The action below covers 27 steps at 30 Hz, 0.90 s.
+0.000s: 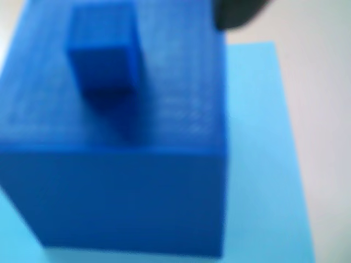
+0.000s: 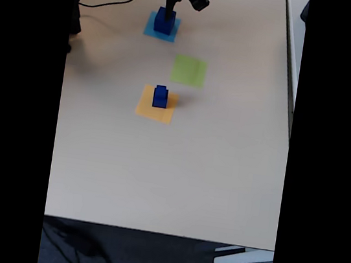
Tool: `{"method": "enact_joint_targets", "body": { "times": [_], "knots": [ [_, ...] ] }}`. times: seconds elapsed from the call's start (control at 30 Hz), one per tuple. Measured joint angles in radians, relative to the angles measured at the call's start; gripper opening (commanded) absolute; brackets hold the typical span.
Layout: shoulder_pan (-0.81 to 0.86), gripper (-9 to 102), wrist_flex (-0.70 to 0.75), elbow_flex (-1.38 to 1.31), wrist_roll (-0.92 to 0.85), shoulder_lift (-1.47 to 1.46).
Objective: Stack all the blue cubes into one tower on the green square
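Looking down from the wrist view, a big blue cube sits on the light-blue square, and a small blue cube rests on top of it, near the back left of its top face. The picture is blurry. A dark bit at the top edge may be part of the gripper, but it is too small to be sure.

In the fixed view, the arm reaches down at the far end of the table. The gripper hangs right over the blue stack on the light-blue square. I cannot tell if its fingers are open or closed, or if they touch the top cube.

The green square lies in the middle of the table, and nothing blue sits on it. Closer to the camera is the orange-yellow square, with another small blue stack on it. That stack looks like a small cube on a bigger one, but it is too tiny to count.

So I think the job has hardly begun. No tower stands on the green square yet. All the cubes from both other squares must go there, most likely biggest first and smallest last. The arm seems ready to start with the stack under it.
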Motion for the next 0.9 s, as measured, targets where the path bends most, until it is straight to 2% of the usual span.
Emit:
{"method": "enact_joint_targets", "body": {
  "times": [0.9],
  "knots": [
    [-0.006, 13, 0.000, 0.000, -0.006, -0.028]
  ]
}}
